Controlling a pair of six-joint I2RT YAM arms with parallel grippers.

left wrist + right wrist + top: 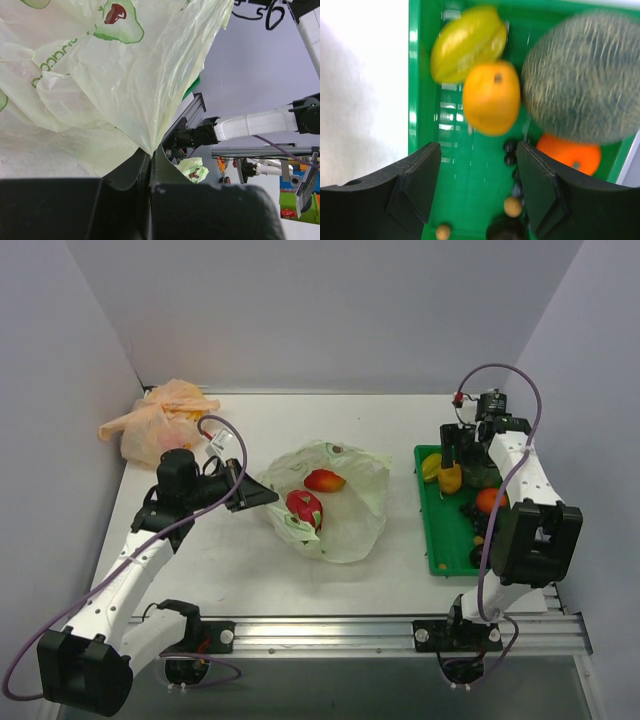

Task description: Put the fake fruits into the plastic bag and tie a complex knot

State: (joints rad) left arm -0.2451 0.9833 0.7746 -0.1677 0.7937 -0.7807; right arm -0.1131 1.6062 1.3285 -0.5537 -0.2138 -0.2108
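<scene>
Setting: white desk walled on three sides by plain pale lavender panels.
Left fingers: pressed tight together on a fold of the plastic bag's rim, apparently to lift that edge and keep the mouth gaping for the other arm.
Plastic bag, location: mid-desk between the two arms, lying crumpled with its opening turned up and toward the left arm.
Plastic bag, contents: a pink dragon fruit and a red-and-yellow fruit lie inside, near each other; nothing else shows through the film.
Right fingers: spread apart over the green tray, nothing between them; they hover short of a yellow-orange fruit, which looks like the next pick.
Green tray, location: right side of the desk, just in front of the right arm's base.
Green tray, contents: a yellow starfruit touching the yellow-orange fruit, a big netted melon beside both, an orange partly under the melon, small dark pieces and little tan balls loose on the floor of the tray.
Peach-orange bag: bunched in the far left corner, well apart from the work.
Progress, as judged: two fruits bagged, most yet to go, handles untied.
</scene>
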